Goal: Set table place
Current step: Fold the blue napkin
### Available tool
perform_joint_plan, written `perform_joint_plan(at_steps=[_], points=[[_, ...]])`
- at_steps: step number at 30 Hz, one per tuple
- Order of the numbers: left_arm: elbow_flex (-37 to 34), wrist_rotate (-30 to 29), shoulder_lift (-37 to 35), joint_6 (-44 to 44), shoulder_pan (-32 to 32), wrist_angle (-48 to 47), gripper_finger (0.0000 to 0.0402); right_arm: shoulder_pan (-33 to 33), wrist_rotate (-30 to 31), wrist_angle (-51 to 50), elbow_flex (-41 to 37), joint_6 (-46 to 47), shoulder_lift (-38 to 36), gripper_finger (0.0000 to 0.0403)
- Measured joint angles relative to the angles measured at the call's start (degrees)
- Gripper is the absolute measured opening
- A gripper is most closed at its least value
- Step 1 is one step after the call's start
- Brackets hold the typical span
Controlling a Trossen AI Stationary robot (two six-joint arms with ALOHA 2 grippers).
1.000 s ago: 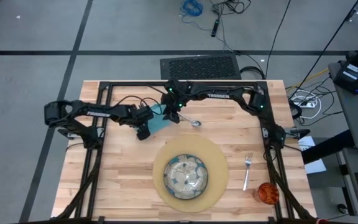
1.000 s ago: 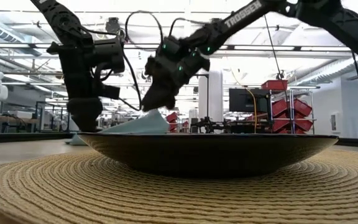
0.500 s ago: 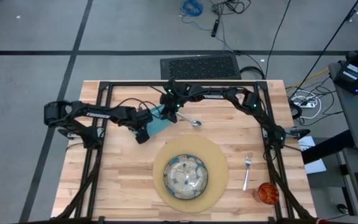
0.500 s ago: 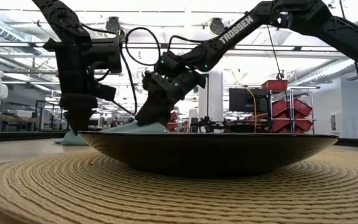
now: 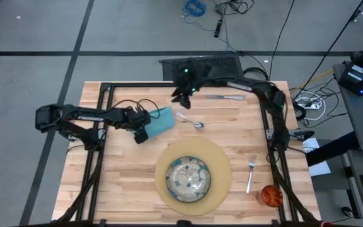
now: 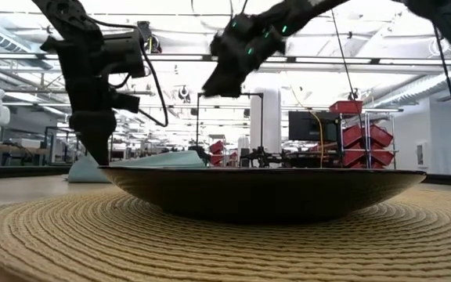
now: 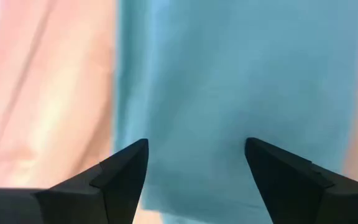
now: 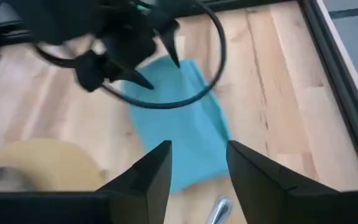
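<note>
Tan woven placemat (image 5: 194,176), green plate (image 5: 190,176), fork (image 5: 251,172) and orange cup (image 5: 271,195) are laid. Teal cloth napkin (image 5: 159,120), at eleven o'clock, is straddled by the part-open left gripper (image 5: 141,135); spoon (image 5: 190,120) and knife (image 5: 225,97) remain unplaced. Right gripper (image 5: 182,99), parted, is empty.

Only readable text is white lettering on the left arm (image 5: 93,116) in the high view, looks like the maker's name TROSSEN but too small to be sure; nothing legible in the low view or either wrist view, no labels, numbers or signs on the table (image 5: 125,183) things
</note>
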Motion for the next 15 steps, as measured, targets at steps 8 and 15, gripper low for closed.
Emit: perform_joint_plan(at_steps=[8, 15], points=[[0.0, -2.4, -2.2, -2.8, 0.9, -1.7, 0.0258, 1.4, 0.1, -12.2, -7.2, -2.2, -8.5, 0.0128], [0.2, -0.8, -15.0, -15.8, 0.7, -12.2, 0.0258, 1.0, 1.5, -2.9, -24.5, 0.8, -19.4, 0.0127]])
